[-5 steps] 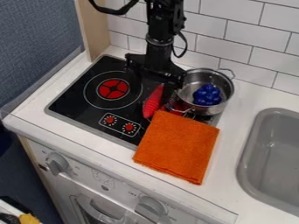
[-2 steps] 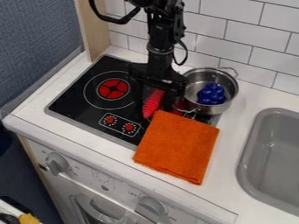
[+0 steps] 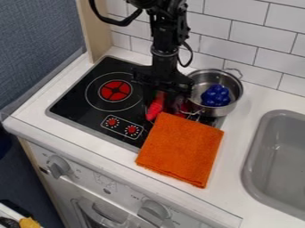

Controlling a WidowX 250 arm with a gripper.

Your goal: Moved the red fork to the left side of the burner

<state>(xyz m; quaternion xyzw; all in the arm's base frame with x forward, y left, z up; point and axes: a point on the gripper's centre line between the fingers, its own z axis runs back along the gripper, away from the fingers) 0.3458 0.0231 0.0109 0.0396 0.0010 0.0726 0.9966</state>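
Camera view: the claw (image 3: 159, 95) hangs over what seems to be the red fork (image 3: 155, 110) — parted or clamped, I cannot tell. The fork lies between the left burner (image 3: 115, 90) and metal pot (image 3: 199, 82), by the orange cloth (image 3: 182, 149); blue toy grapes (image 3: 216, 95) sit in the pot.

rough orange cloth (image 3: 180, 149), shiny metal pot (image 3: 198, 84), glossy black stovetop (image 3: 79, 97)

The hand (image 3: 165, 101) hides part of the red fork (image 3: 154, 110)
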